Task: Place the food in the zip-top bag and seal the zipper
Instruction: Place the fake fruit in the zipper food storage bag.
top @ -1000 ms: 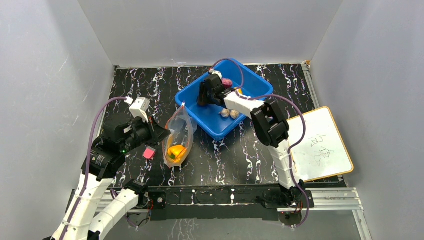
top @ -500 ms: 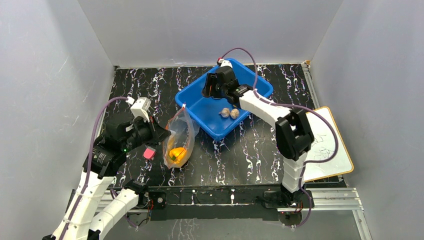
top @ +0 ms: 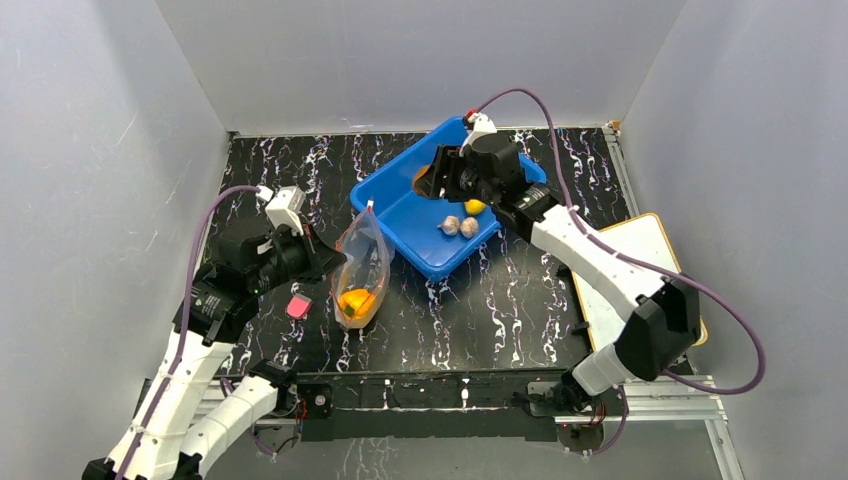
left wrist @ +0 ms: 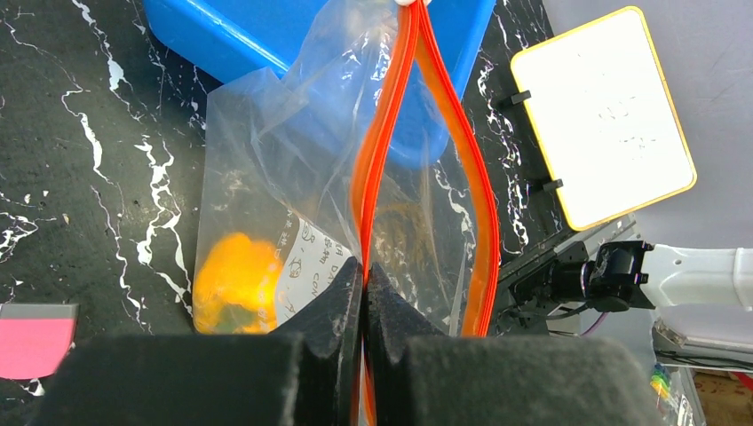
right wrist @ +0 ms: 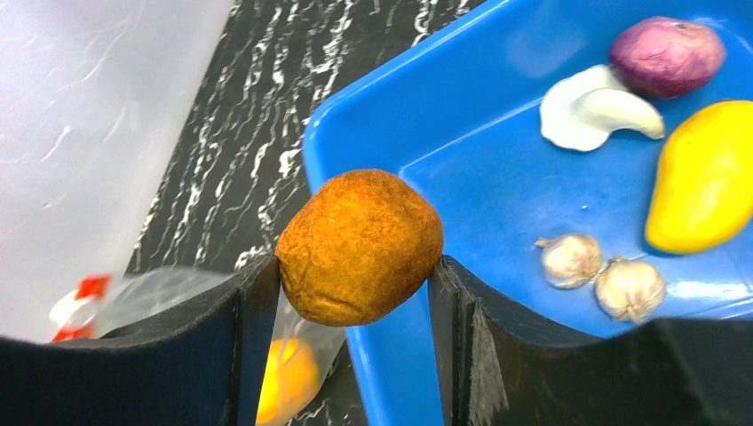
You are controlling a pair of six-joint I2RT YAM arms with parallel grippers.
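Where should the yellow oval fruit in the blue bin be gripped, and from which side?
Probably across its narrow middle, from straight above. The yellow oval fruit lies flat on the floor of the blue bin, top exposed. Bare floor shows beside its middle, whereas the white piece and the beige bits sit close to its two ends on that side.

Plain pale grey walls (top: 420, 60) enclose the space on three sides, softly and evenly lit. Beneath the left gripper (top: 335, 262) and the right gripper (top: 425, 182) spreads a black tabletop (top: 500, 300) veined in white like marble. A metal rail (top: 690, 395) runs along its near edge, behind both. Well off to the right gripper's right, a whiteboard (left wrist: 604, 115) with a yellow frame lies flat.
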